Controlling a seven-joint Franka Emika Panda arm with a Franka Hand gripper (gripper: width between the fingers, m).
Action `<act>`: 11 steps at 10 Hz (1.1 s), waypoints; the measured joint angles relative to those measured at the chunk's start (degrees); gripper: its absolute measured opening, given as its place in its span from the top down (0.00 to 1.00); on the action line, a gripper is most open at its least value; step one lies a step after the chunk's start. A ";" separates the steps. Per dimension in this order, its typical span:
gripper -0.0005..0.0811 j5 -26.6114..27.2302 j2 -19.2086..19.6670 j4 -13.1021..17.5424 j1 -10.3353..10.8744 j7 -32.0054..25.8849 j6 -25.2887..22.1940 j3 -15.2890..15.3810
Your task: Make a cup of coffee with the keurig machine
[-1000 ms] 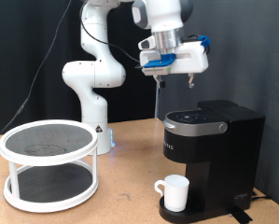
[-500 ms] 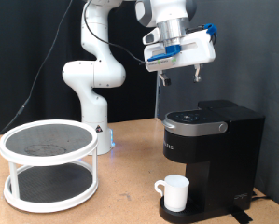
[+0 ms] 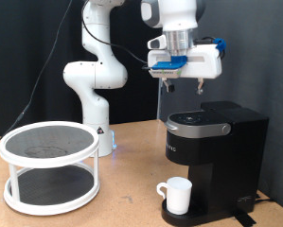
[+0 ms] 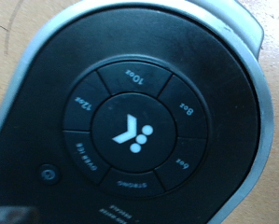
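The keurig machine point(image 3: 217, 149) is a black box at the exterior view's right, its lid down. Under its spout, on the drip tray, stands the white cup point(image 3: 177, 196), handle toward the exterior view's left. My gripper point(image 3: 182, 92) hangs open and empty in the air a little above the machine's lid, fingers point(image 3: 200, 90) pointing down. The wrist view looks straight down on the keurig machine's lid point(image 4: 134, 112), showing a ring of size buttons around a lit K logo point(image 4: 132, 131). A fingertip shows at that view's bottom left corner.
A white two-tier round rack point(image 3: 48, 165) with dark mesh shelves stands on the wooden table at the exterior view's left. The arm's white base point(image 3: 92, 90) rises behind it, with a dark curtain across the back.
The gripper has shifted toward the exterior view's right and levelled out from a tilt. It now hangs straight over the machine's lid. Cup and machine have not moved.
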 joint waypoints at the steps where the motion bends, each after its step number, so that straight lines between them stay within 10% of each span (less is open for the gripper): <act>1: 0.29 -0.66 1.37 0.76 0.02 -0.32 -1.50 0.29; 5: 0.90 -3.09 5.05 1.32 0.26 -0.77 -2.21 1.94; 11: 0.99 -4.73 8.66 1.44 0.26 0.79 -0.72 2.64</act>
